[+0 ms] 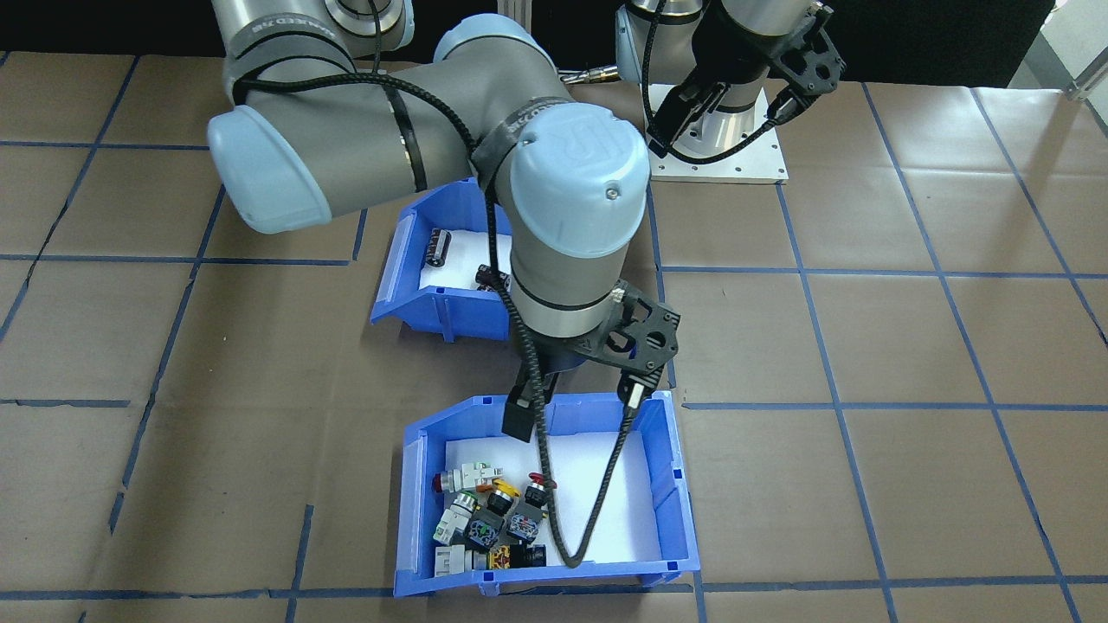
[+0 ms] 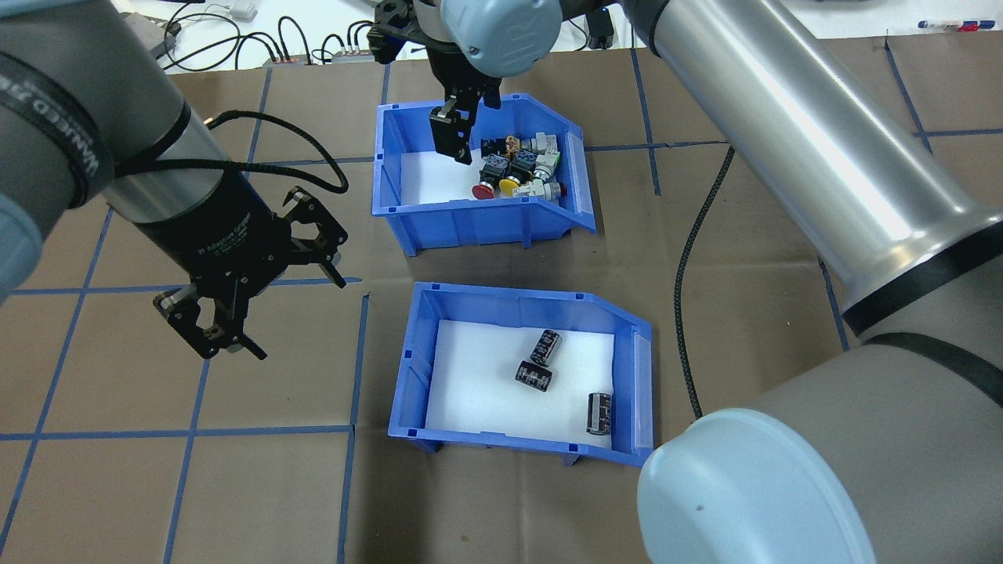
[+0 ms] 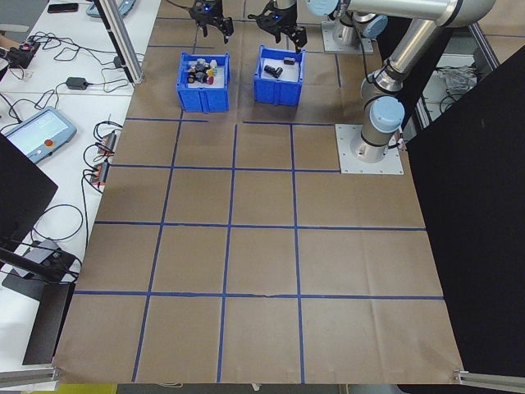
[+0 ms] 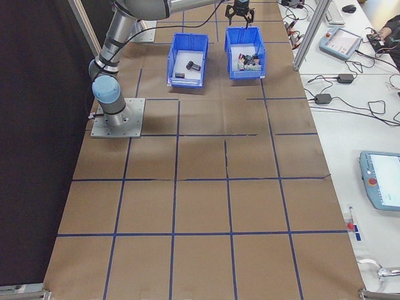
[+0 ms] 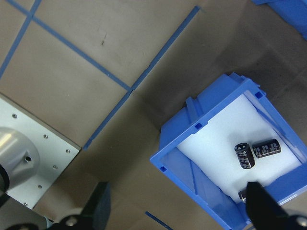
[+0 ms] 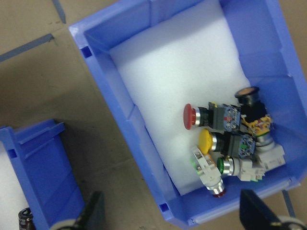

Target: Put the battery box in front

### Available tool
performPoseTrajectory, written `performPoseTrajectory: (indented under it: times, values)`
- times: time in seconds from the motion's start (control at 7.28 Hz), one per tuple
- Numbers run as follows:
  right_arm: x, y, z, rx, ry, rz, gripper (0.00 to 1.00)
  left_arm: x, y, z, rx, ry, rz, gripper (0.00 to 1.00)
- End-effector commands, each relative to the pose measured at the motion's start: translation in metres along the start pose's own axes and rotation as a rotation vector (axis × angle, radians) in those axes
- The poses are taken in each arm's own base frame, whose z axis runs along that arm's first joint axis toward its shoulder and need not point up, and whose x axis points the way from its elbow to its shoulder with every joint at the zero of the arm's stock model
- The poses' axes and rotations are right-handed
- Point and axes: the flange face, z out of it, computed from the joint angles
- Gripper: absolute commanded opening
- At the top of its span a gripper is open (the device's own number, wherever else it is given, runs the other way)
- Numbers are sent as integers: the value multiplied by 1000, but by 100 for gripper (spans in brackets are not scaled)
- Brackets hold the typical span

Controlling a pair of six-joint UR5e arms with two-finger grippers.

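The battery box (image 2: 501, 296) is a blue bin with a white foam floor. It holds three dark cells (image 2: 548, 347), and it stands nearer the robot's base than the other bin. In the front view the right arm half hides the battery box (image 1: 441, 307). My left gripper (image 2: 298, 317) hangs open and empty above the bare table, left of the box. The left wrist view looks past that gripper (image 5: 180, 211) at the battery box (image 5: 201, 122). My right gripper (image 1: 578, 407) is open over the rear rim of the switch bin (image 1: 537, 580).
The switch bin (image 2: 470, 215), full of coloured push-buttons (image 6: 225, 129), stands just beyond the battery box, a narrow gap between them. A black cable (image 2: 689, 258) trails along the right arm. Brown paper with blue tape lines covers the table (image 2: 235, 470).
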Motion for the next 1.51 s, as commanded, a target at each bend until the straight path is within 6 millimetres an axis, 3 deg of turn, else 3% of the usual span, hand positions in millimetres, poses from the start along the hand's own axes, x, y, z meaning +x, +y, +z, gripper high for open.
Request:
performPoseTrajectory:
  times: [0.0, 0.27, 0.69, 0.96, 1.1, 1.24, 1.37]
  values:
    - [-46, -32, 30, -60, -1, -232, 100, -36, 46, 47, -7, -31, -283, 99]
    - [-47, -24, 60, -122, -20, -383, 100, -23, 92, 94, 34, 11, -396, 99]
    - [-39, -27, 102, -64, 54, -357, 100, -20, 123, 174, 37, 35, -481, 99]
    - [-41, -29, 145, -30, 95, -350, 100, -6, 130, 193, -19, 74, -507, 99]
    - [-43, -31, 153, 4, 135, -349, 99, -4, 133, 198, -18, 65, -507, 99]
    - [-42, -28, 150, 4, 140, -342, 88, -1, 135, 201, -17, 73, -503, 99]
    - [-40, -27, 140, 10, 150, -340, 71, 10, 134, 207, -18, 103, -495, 99]
